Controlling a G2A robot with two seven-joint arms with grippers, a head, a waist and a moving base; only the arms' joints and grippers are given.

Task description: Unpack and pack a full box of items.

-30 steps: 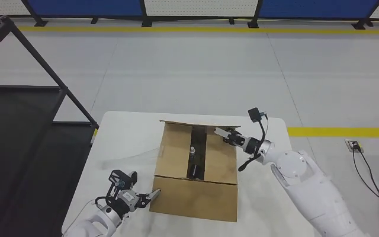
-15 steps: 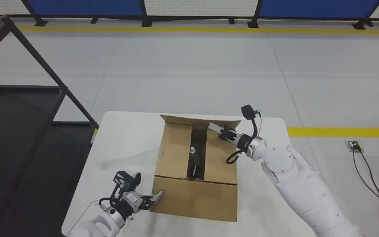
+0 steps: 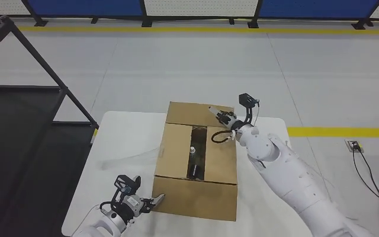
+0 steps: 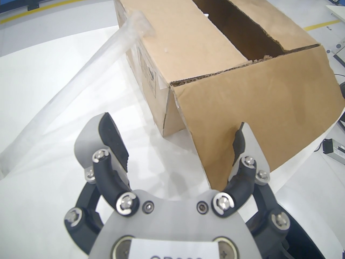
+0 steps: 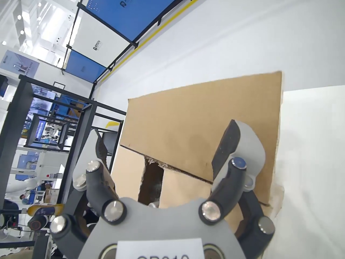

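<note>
Bright, even overhead light is flooding the whole scene. Ahead of the left gripper (image 4: 174, 121), the white table (image 4: 32, 82) is glaring almost to blank, and the clear plastic strip (image 4: 89, 63) is catching a pale sheen. The cardboard box (image 4: 256, 95) is throwing only a faint, soft-edged shadow just in front of that gripper's fingers, while its open slot is reading near-black. Far beyond the right gripper (image 5: 164, 128), ceiling lamps (image 5: 19, 17) are blooming white. Straight lines are bowing toward the edges of both wrist views.
</note>
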